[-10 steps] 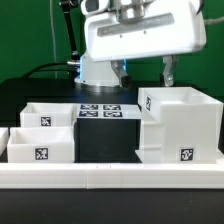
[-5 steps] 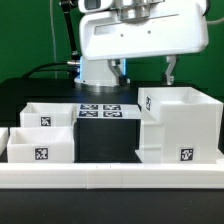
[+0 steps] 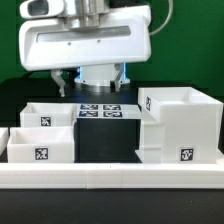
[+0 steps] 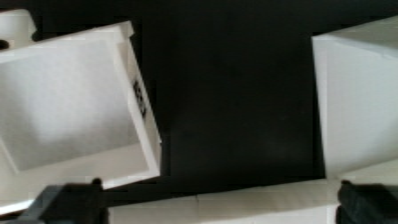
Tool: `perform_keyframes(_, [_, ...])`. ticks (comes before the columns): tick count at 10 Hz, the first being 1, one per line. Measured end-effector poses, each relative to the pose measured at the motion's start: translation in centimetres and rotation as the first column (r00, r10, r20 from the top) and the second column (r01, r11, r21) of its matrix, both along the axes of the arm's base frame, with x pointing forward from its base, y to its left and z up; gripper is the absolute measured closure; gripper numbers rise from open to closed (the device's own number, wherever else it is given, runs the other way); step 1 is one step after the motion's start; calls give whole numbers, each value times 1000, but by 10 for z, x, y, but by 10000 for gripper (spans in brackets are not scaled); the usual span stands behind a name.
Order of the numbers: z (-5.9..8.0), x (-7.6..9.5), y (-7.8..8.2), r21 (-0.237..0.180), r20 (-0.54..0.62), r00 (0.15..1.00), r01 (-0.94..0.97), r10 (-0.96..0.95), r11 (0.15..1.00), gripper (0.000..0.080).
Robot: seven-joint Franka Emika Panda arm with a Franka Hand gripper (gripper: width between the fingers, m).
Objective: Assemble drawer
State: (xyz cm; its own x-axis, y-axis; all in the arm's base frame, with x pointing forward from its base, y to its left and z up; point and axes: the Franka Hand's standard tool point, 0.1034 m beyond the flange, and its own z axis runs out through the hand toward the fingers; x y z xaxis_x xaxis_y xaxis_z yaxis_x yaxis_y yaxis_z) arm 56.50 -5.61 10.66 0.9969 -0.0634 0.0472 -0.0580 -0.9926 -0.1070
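Observation:
The large white drawer case [image 3: 180, 125] stands on the exterior view's right, with a tag low on its front. Two white trays sit on the left, one behind [image 3: 48, 115] and one in front [image 3: 40, 150]. My gripper [image 3: 92, 80] hangs high above the white rail in front of them, open and empty, touching nothing. In the wrist view the gripper [image 4: 214, 205] shows two dark fingertips [image 4: 63, 205] set wide apart. Below it lie a tray [image 4: 71, 100] and the case [image 4: 365, 90], with dark table between them.
The marker board [image 3: 100, 110] lies flat on the black table between the back tray and the case. A long low white rail [image 3: 110, 177] runs along the front edge. A pale strip [image 4: 214, 195] lies between the fingertips in the wrist view.
The arm has swung toward the exterior view's left, from above the case to above the front rail beside the front tray. The drawer parts have not moved.

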Motion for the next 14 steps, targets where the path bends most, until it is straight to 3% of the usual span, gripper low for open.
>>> perform_keyframes(1, [-7, 2, -1, -4, -1, 1000, -14, 14, 1000, 151])
perform_keyframes(5, [-9, 1, -1, -3, -4, 1000, -15, 15, 1000, 151])
perform_keyframes(8, [-44, -12, -36, -37, 1, 985, -172, 172, 984, 151])
perform_keyframes(12, [-78, -20, -48, -58, -5, 985, -171, 171, 984, 151])
perform_keyframes(14, [-84, -22, -44, -56, -13, 985, -171, 171, 984, 151])
